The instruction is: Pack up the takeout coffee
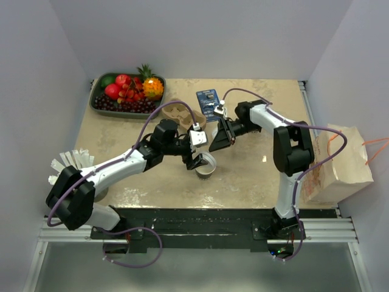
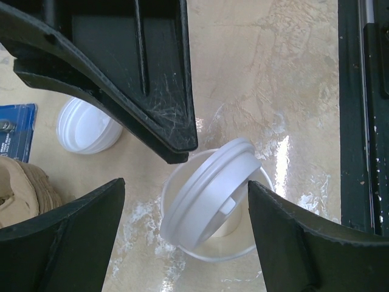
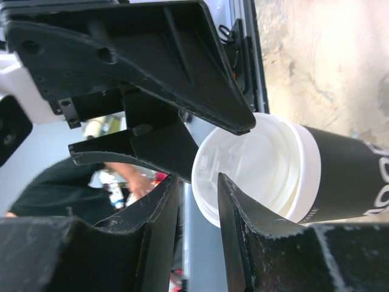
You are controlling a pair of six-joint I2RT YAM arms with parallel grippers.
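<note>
Coffee cup (image 1: 208,166) stands upright on the worktop (image 1: 249,182), just on my side of the carrier (image 1: 177,112). Its lid (image 2: 206,198) lies tilted in the mouth, not pressed flat. My left tool (image 2: 186,184) straddles the cup, wide, holding nothing. My right tool (image 3: 197,179) is narrow, its 2 fingers parted at the lid's rim; I see no grip. I judge the lidding half done: seating the lid is left, then packing, likely into the bag (image 1: 340,164) far right of the carrier.
</note>
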